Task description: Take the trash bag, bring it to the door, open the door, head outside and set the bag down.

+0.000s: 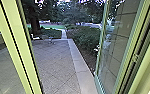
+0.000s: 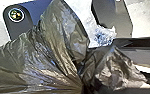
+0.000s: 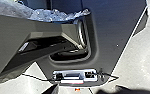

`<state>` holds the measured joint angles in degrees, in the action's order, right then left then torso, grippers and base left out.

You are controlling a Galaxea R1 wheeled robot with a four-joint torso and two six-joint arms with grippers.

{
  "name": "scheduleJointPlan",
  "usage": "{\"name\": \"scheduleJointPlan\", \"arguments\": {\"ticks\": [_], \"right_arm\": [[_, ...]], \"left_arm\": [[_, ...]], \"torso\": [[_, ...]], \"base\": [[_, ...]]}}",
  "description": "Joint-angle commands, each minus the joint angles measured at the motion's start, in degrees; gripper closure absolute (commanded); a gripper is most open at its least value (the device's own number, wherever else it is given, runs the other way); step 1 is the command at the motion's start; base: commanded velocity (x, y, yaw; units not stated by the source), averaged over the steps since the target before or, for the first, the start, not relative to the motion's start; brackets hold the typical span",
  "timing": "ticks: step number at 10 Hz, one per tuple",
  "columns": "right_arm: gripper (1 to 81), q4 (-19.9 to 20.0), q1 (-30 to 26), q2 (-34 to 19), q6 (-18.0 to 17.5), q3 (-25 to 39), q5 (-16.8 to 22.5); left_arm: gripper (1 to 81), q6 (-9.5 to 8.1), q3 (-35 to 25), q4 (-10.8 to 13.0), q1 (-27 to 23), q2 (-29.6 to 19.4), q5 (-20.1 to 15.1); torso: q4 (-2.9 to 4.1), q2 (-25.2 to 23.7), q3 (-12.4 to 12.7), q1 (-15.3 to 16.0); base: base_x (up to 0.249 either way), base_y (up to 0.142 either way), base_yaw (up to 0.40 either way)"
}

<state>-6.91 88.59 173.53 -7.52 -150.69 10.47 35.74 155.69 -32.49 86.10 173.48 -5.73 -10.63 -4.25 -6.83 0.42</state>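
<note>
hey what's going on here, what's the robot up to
The robot is at a doorway with a dark trash bag, which is bunched up tightly close in front of its left wrist camera and looks to be carried by the left arm. The glass door stands open at the right of the head view, and a paved yard lies ahead, with shrubs beside it. The bag doesn't look to have been put down outside yet.

Leafy shrubs [image 1: 86, 38] grow near a pale paved strip [image 1: 77, 58], with trees [image 1: 73, 13] behind

Head view outward past door [image 1: 121, 45]
</note>
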Motion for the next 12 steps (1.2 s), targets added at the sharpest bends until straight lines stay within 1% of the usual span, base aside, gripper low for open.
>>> {"name": "scheduleJointPlan", "arguments": {"ticks": [1,12], "right_arm": [[1.0,-0.1,-2.1,0.5,0.1,-0.3,3.9],[1.0,0.2,-2.1,0.6,0.1,-0.6,3.8]], "left_arm": [[81.1,0.12,-0.2,0.0,-2.3,0.1,-4.6],[81.1,0.2,-0.2,0.1,-2.4,0.4,-4.6]], "torso": [[0.0,0.0,0.0,0.0],[0.0,0.0,0.0,0.0]], "base": [[0.0,-0.123,0.0],[0.0,-0.123,0.0]]}}
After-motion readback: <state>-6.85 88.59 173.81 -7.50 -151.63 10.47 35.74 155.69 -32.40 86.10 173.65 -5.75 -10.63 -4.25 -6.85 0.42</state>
